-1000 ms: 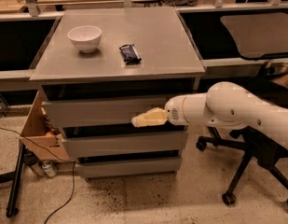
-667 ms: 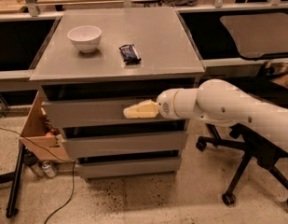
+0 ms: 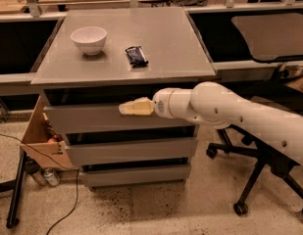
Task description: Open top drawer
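The top drawer (image 3: 82,119) is the uppermost of three grey handleless drawers under a grey cabinet top (image 3: 165,48). Its flat front stands a little forward of the cabinet, with a dark gap above it. My gripper (image 3: 125,108) is at the end of the white arm (image 3: 224,106) that reaches in from the right. Its cream tip lies at the upper edge of the top drawer's front, near the middle. The two lower drawers (image 3: 131,151) sit below it.
A white bowl (image 3: 88,39) and a dark snack packet (image 3: 136,56) lie on the cabinet top. An open cardboard box (image 3: 40,136) stands at the cabinet's left, with cans (image 3: 51,176) and a cable on the floor. A black office chair base (image 3: 254,180) stands at the right.
The arm has moved left along the top drawer's front, and the gripper tip has risen to the drawer's upper edge.
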### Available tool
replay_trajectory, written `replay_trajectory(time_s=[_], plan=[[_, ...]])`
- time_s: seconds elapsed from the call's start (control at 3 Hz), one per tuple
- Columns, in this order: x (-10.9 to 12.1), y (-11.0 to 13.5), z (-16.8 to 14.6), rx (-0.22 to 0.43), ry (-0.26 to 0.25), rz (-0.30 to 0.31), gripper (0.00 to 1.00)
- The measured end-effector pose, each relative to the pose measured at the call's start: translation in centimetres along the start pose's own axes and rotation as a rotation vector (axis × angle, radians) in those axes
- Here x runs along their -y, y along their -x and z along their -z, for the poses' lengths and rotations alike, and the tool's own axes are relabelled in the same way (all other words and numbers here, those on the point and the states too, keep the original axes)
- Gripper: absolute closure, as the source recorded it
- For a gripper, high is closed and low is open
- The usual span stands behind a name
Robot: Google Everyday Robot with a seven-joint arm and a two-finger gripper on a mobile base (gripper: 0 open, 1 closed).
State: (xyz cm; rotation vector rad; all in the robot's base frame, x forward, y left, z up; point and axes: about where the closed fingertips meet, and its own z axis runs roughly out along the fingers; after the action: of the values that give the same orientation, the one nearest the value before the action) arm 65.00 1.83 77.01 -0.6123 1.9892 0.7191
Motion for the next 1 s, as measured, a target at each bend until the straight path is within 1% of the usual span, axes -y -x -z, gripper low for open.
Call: replay_trajectory(time_s=[0.33, 1.0], plan=[[0.6, 0.4, -2.5, 0.022, -0.026, -0.055, 0.26], [1.3, 0.9, -4.9, 0.084, -0.071, -0.152, 0.72]])
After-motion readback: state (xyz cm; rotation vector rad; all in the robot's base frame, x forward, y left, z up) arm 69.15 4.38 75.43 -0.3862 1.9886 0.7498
